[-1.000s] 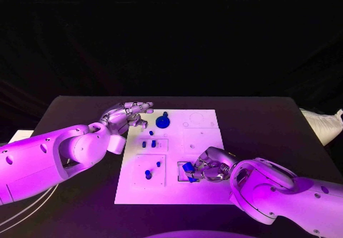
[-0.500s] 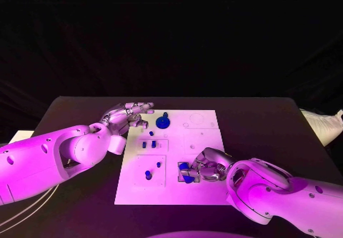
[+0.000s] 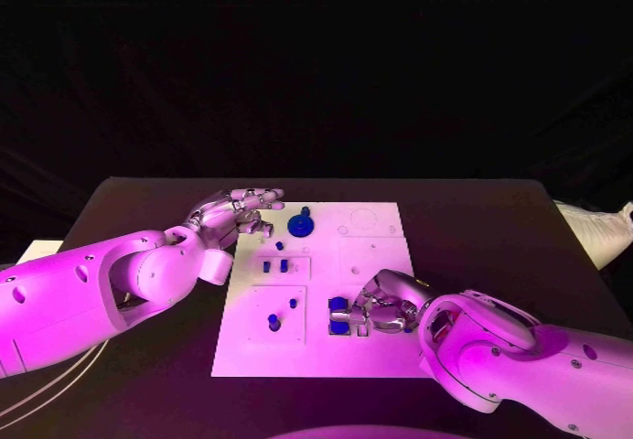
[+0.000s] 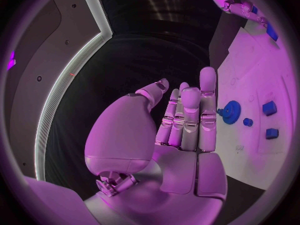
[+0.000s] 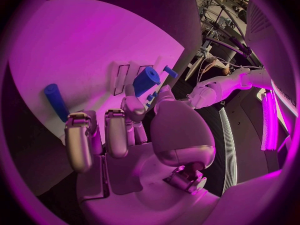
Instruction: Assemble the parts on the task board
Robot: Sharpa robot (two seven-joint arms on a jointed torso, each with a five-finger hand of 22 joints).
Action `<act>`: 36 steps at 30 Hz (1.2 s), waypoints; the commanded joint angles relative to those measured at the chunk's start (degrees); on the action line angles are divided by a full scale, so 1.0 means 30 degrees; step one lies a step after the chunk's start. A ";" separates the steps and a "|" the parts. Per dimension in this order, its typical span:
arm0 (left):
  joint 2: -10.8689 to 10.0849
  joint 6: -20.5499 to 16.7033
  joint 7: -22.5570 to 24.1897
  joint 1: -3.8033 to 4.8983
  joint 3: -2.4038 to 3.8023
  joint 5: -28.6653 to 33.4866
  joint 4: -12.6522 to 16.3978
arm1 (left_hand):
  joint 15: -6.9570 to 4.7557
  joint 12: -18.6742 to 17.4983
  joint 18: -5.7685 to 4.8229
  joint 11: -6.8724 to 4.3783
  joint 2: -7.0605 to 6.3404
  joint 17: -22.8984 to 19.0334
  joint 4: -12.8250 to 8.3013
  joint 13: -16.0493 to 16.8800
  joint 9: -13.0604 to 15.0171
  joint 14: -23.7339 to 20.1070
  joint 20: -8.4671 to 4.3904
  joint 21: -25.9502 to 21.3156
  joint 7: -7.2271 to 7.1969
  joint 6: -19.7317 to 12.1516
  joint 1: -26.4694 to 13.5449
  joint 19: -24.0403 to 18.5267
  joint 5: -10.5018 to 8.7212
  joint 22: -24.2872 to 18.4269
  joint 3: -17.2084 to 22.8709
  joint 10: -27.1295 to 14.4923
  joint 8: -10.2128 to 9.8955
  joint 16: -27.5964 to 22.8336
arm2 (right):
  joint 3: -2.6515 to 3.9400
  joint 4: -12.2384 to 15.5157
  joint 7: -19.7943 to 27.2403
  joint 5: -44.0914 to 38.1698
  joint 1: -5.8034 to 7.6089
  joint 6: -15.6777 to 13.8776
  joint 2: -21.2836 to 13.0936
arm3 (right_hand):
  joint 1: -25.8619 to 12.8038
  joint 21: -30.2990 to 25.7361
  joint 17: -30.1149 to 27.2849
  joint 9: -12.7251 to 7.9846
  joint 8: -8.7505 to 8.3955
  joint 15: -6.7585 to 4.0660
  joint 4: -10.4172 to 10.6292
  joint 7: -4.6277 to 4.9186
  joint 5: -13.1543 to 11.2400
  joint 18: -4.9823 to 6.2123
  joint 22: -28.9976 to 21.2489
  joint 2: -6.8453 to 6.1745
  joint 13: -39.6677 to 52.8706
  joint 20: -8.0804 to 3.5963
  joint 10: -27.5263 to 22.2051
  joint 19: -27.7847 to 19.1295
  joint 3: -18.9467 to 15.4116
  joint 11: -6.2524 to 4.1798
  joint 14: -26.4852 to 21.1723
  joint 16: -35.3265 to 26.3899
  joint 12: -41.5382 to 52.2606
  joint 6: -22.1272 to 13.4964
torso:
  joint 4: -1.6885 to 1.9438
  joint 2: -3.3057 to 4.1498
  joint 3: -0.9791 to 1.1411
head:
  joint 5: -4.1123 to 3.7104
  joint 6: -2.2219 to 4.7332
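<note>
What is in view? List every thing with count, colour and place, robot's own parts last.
table: one, black, under everything.
task board: one, white, middle of the table.
gear-shaped part: one, blue, far left of the board.
small parts: five, blue, spread down the board's left half.
part at the right hand: one, blue, in a recess near the board's near middle.
pale object: one, white, off the table's right edge; too unclear to name.
left hand: one, silver, fingers straight, holding nothing, by the board's far-left corner.
right hand: one, silver, fingertips at the blue part; grip unclear.
arms: two, white, coming in from either side.
</note>
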 commanded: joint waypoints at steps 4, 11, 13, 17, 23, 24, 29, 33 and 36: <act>-0.0017 0.0391 0.0080 -0.0013 0.0007 -0.0077 0.0029 | 0.0031 0.0066 0.0308 -0.0034 0.0226 0.0010 0.0019 0.0027 0.0013 -0.0142 0.0046 -0.0074 0.0014 -0.0024 -0.0018 -0.0089 0.0054 -0.0016 -0.0101 -0.0153 0.0088 0.0012 | 0.0000 0.0169 0.0532 -0.0881 -0.0017 0.0105 -0.0051 | 0.3409 0.0006 0.0756 0.0339 -0.0007 -0.0055 -0.1377 -0.0046 0.0819 -0.0171 0.4270 0.0286 0.0174 -0.0002 0.0109 0.1394 0.0492 -0.0113 0.1240 0.0032 -0.0025 -0.0027 | -0.0015 0.0009 0.0011 | 0.0023 -0.0026; -0.0019 0.0423 0.0081 -0.0020 0.0007 -0.0077 0.0043 | 0.0031 0.0066 0.0308 -0.0034 0.0226 0.0010 0.0019 0.0027 0.0013 -0.0142 0.0046 -0.0074 0.0014 -0.0024 -0.0018 -0.0089 0.0054 -0.0016 -0.0101 -0.0153 0.0088 0.0012 | -0.0006 -0.0083 -0.0457 -0.1479 -0.0020 0.0036 0.0133 | 0.5122 0.0126 0.0910 0.0667 0.0318 -0.0196 -0.2287 -0.0261 0.0674 -0.0215 0.4410 0.0844 0.0386 -0.0091 0.0312 0.1506 0.1045 -0.0308 0.1273 0.0123 0.0179 0.0494 | 0.0023 0.0006 -0.0008 | -0.0006 -0.0046; -0.0023 0.0421 0.0081 -0.0021 0.0007 -0.0077 0.0051 | 0.0031 0.0066 0.0308 -0.0034 0.0226 0.0010 0.0019 0.0027 0.0013 -0.0142 0.0046 -0.0074 0.0014 -0.0024 -0.0018 -0.0089 0.0054 -0.0016 -0.0101 -0.0153 0.0088 0.0012 | -0.0019 -0.0234 -0.0722 -0.1488 -0.0020 0.0109 0.0239 | 0.5218 0.0132 0.0924 0.0717 0.0374 -0.0223 -0.2342 -0.0302 0.0694 -0.0218 0.4418 0.0911 0.0430 -0.0115 0.0353 0.1512 0.1079 -0.0343 0.1276 0.0131 0.0230 0.0557 | 0.0026 0.0006 -0.0019 | -0.0008 -0.0049; -0.0029 0.0422 0.0081 -0.0022 0.0007 -0.0077 0.0058 | 0.0031 0.0066 0.0308 -0.0034 0.0226 0.0010 0.0019 0.0027 0.0013 -0.0142 0.0046 -0.0074 0.0014 -0.0024 -0.0018 -0.0089 0.0054 -0.0016 -0.0101 -0.0153 0.0088 0.0012 | -0.0050 -0.0471 -0.1095 -0.1498 -0.0031 0.0221 0.0445 | 0.5320 0.0134 0.0933 0.0770 0.0425 -0.0252 -0.2410 -0.0341 0.0723 -0.0218 0.4421 0.0948 0.0487 -0.0142 0.0401 0.1514 0.1098 -0.0377 0.1278 0.0135 0.0300 0.0600 | 0.0018 0.0007 -0.0001 | 0.0015 -0.0063; -0.0046 0.0422 0.0080 -0.0022 0.0007 -0.0077 0.0062 | 0.0031 0.0066 0.0308 -0.0034 0.0226 0.0010 0.0019 0.0027 0.0013 -0.0142 0.0046 -0.0074 0.0014 -0.0024 -0.0018 -0.0089 0.0054 -0.0016 -0.0101 -0.0153 0.0088 0.0012 | -0.0064 -0.0414 -0.0934 -0.1485 -0.0044 -0.0071 0.0375 | 0.5346 0.0130 0.0918 0.0841 0.0486 -0.0286 -0.2433 -0.0369 0.0882 -0.0217 0.4417 0.0994 0.0504 -0.0181 0.0434 0.1511 0.1086 -0.0409 0.1274 0.0122 0.0297 0.0632 | -0.0012 -0.0005 -0.0004 | 0.0022 -0.0077; -0.0051 0.0423 0.0080 -0.0022 0.0007 -0.0077 0.0061 | 0.0031 0.0066 0.0308 -0.0034 0.0226 0.0010 0.0019 0.0027 0.0013 -0.0142 0.0046 -0.0074 0.0014 -0.0024 -0.0018 -0.0089 0.0054 -0.0016 -0.0101 -0.0153 0.0088 0.0012 | -0.0064 -0.0332 -0.0813 -0.1435 -0.0046 -0.0212 0.0269 | 0.5291 0.0123 0.0905 0.0863 0.0492 -0.0292 -0.2405 -0.0365 0.0993 -0.0215 0.4410 0.0981 0.0483 -0.0193 0.0427 0.1505 0.1043 -0.0409 0.1271 0.0112 0.0250 0.0610 | -0.0023 -0.0012 0.0001 | 0.0035 -0.0062; -0.0091 0.0434 0.0074 -0.0024 0.0006 -0.0077 0.0057 | 0.0031 0.0066 0.0308 -0.0034 0.0226 0.0010 0.0019 0.0027 0.0013 -0.0142 0.0046 -0.0074 0.0014 -0.0024 -0.0018 -0.0089 0.0054 -0.0016 -0.0101 -0.0153 0.0088 0.0012 | 0.0000 0.0539 -0.0696 -0.0531 -0.0032 -0.0882 -0.1098 | 0.4830 -0.0067 0.0567 0.0899 0.0314 -0.0235 -0.1987 -0.0241 0.2261 -0.0148 0.4203 0.1081 0.0106 -0.0184 0.0167 0.1338 0.0808 -0.0312 0.1189 -0.0135 -0.0464 0.0208 | 0.0002 -0.0013 -0.0004 | -0.0057 -0.0054; -0.0137 0.0393 0.0076 -0.0025 0.0006 -0.0077 0.0064 | 0.0031 0.0066 0.0308 -0.0034 0.0226 0.0010 0.0019 0.0027 0.0013 -0.0142 0.0046 -0.0074 0.0014 -0.0024 -0.0018 -0.0089 0.0054 -0.0016 -0.0101 -0.0153 0.0088 0.0012 | 0.0048 0.1017 -0.0440 -0.0045 0.0209 -0.1015 -0.2376 | 0.4998 -0.0114 0.0452 0.0779 -0.0095 -0.0128 -0.1928 -0.0035 0.3055 -0.0133 0.4156 0.1226 -0.0069 -0.0114 -0.0010 0.1299 0.0856 -0.0161 0.1159 -0.0239 -0.0842 -0.0353 | -0.0067 -0.0021 -0.0034 | -0.0117 -0.0038; -0.0152 0.0378 0.0081 -0.0025 0.0006 -0.0077 0.0072 | 0.0031 0.0066 0.0308 -0.0034 0.0226 0.0010 0.0019 0.0027 0.0013 -0.0142 0.0046 -0.0074 0.0014 -0.0024 -0.0018 -0.0089 0.0054 -0.0016 -0.0101 -0.0153 0.0088 0.0012 | 0.0062 0.1284 -0.0075 -0.0144 0.0438 -0.0804 -0.3264 | 0.5186 -0.0136 0.0434 0.0525 -0.0570 0.0003 -0.1912 0.0189 0.3437 -0.0128 0.4137 0.1307 -0.0240 -0.0014 -0.0144 0.1282 0.0914 0.0008 0.1157 -0.0266 -0.1180 -0.0855 | -0.0121 -0.0038 -0.0036 | -0.0195 -0.0015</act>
